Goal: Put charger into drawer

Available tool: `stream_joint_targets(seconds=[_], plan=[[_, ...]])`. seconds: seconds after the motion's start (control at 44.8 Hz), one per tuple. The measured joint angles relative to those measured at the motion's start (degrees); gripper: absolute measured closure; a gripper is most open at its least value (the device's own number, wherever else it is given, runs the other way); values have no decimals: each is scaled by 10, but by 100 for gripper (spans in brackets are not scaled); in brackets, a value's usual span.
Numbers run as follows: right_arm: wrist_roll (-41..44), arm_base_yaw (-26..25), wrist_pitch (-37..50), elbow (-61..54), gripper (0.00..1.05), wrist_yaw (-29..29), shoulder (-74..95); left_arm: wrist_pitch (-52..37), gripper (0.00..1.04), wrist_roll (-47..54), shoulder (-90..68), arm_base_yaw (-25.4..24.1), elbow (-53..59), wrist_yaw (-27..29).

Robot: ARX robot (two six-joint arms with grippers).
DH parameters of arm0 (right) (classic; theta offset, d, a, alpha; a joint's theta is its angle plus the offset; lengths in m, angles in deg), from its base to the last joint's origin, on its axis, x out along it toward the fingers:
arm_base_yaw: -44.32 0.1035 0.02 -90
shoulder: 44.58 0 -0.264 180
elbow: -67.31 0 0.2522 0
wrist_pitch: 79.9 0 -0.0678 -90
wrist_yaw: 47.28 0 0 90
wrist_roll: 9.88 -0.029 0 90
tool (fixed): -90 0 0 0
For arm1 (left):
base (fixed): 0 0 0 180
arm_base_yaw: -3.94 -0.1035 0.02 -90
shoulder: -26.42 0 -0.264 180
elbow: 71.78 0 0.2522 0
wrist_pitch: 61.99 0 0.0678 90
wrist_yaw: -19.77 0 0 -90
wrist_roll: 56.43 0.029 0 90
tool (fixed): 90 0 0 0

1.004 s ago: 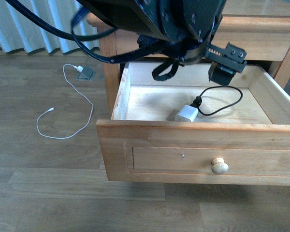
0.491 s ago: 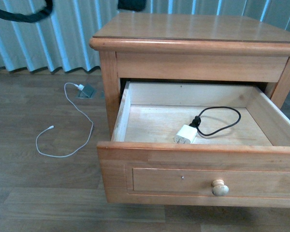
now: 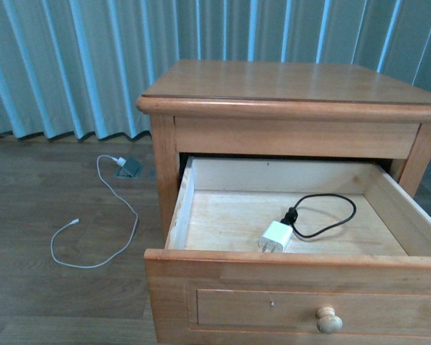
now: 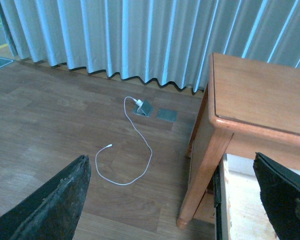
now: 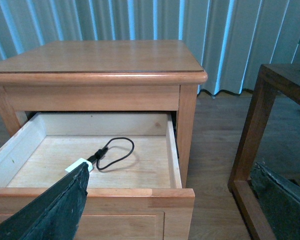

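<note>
Nearest each wrist camera, dark fingers are framing the scene. The left gripper (image 4: 170, 162) is holding its two black fingers (image 4: 52, 205) wide apart with nothing between them. The right gripper (image 5: 169, 170) is likewise keeping its fingers (image 5: 55, 210) spread and empty.

Closest to the robot's body, the light-wood upper drawer with a recessed panel front (image 3: 294, 284) is standing pulled out, with a round wooden knob (image 3: 329, 320) projecting from the panel. Inside, on the drawer's pale wood bottom, the small white cube-shaped charger (image 3: 276, 236) is lying just behind the front wall, roughly mid-width. Its thin black cable (image 3: 292, 213) is curling in a loop behind it, toward the drawer's right side.

Above and behind, the light-wood nightstand (image 3: 287, 83) is housing the drawer. In the right wrist view, a darker wooden frame (image 5: 250, 130) is standing apart from the nightstand.

Farther off on the robot's left, a long thin white cable (image 3: 136, 224) is trailing across the dark wood-plank floor (image 3: 29, 187) from a grey floor plate (image 3: 129, 168). Farthest back, pale blue pleated curtains (image 3: 72, 65) are hanging.
</note>
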Motion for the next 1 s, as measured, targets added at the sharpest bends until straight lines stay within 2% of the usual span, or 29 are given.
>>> stream_joint_targets(seconds=[0.156,0.201,0.268,0.357,0.446,0.714,1.004], plan=[[0,0,0,0,8,0,0,0,6,-14,1,1,0,-1],[0,0,0,0,8,0,0,-37,15,18,14,-16,22,-81],[0,0,0,0,8,0,0,-68,25,51,41,-40,59,-154],[0,0,0,0,8,0,0,-80,38,75,72,-67,100,-201],[0,0,0,0,8,0,0,-89,58,89,112,-108,156,-242],[0,0,0,0,8,0,0,-96,101,96,188,-180,240,-313],[0,0,0,0,8,0,0,-85,101,99,263,-237,299,-367]])
